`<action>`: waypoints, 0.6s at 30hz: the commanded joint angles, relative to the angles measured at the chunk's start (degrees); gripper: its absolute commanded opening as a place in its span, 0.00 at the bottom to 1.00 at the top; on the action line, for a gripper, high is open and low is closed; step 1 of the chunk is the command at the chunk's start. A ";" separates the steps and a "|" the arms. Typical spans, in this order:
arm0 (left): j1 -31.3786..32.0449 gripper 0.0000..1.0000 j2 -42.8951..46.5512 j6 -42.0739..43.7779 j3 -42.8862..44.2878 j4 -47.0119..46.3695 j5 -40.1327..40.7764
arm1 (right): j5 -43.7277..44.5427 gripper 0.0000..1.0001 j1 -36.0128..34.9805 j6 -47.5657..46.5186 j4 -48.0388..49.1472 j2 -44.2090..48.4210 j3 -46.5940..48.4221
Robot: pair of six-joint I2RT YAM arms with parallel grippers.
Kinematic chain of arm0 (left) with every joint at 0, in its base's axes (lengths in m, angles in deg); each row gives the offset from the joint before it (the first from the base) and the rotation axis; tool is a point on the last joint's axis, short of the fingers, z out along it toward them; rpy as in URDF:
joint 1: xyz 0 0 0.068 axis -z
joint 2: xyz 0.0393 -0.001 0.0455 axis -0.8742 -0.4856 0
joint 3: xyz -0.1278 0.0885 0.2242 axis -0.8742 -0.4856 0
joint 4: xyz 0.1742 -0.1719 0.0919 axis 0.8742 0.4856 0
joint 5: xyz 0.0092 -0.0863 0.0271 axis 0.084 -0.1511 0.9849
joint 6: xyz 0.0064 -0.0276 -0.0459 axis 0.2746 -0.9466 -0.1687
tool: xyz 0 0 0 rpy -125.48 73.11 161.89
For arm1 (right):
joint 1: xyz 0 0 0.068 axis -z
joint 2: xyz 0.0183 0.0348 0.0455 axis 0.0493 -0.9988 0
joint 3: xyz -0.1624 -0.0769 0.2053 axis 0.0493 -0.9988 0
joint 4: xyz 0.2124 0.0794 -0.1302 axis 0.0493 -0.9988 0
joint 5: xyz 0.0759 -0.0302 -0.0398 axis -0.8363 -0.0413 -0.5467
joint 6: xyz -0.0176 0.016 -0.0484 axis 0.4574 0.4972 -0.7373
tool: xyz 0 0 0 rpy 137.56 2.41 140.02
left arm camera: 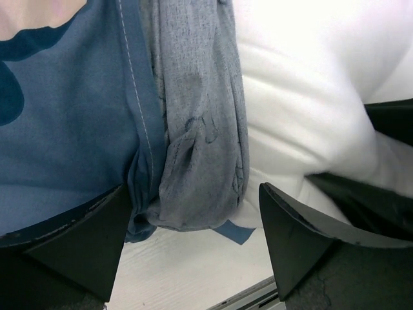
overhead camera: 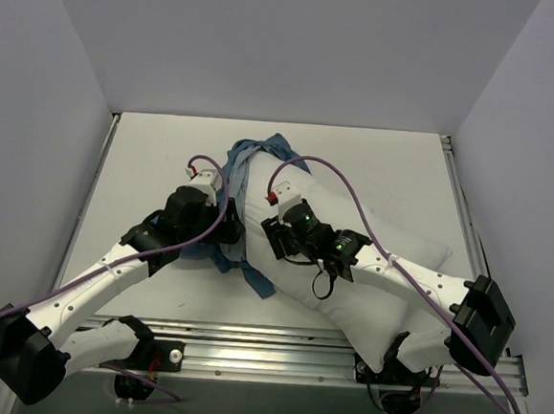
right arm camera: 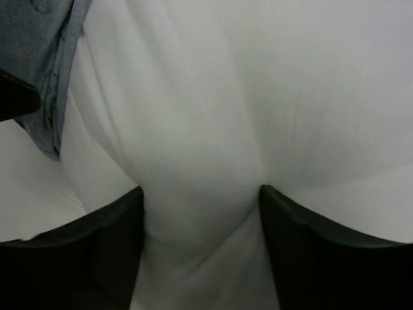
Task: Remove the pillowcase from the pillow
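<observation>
The white pillow (overhead camera: 413, 248) lies diagonally from the table's middle to the near right. The blue pillowcase (overhead camera: 254, 155) is bunched around its far left end and trails down its left side. My left gripper (overhead camera: 219, 236) stands open around the bunched edge of the pillowcase (left arm camera: 200, 116). The cloth rests against the left finger (left arm camera: 84, 232), with a gap to the right finger (left arm camera: 303, 232). The pillow (left arm camera: 303, 97) lies just right of the cloth. My right gripper (overhead camera: 273, 228) is closing on a fold of the pillow (right arm camera: 258, 77), which bulges between its fingers (right arm camera: 201, 190). The pillowcase (right arm camera: 55, 77) shows at that view's left edge.
The white table (overhead camera: 146, 158) is walled on three sides. A metal rail (overhead camera: 266, 345) runs along the near edge by the arm bases. A small blue tail of the pillowcase (left arm camera: 235, 231) lies on the table under the cloth. Purple cables loop above both wrists.
</observation>
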 commanded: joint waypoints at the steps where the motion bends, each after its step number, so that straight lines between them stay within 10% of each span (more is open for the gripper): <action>1: 0.45 0.88 0.37 -0.83 -0.09 -5.77 -2.46 | -0.98 0.49 2.20 2.19 0.06 -2.83 -3.45; 6: 0.45 0.88 -2.35 -0.30 -0.27 -6.39 -0.44 | -0.99 0.00 3.27 3.17 0.86 -2.48 -4.68; 18: 2.30 0.70 -12.29 -1.00 4.30 -7.98 4.91 | -0.99 0.00 3.53 3.43 1.30 -0.99 -6.00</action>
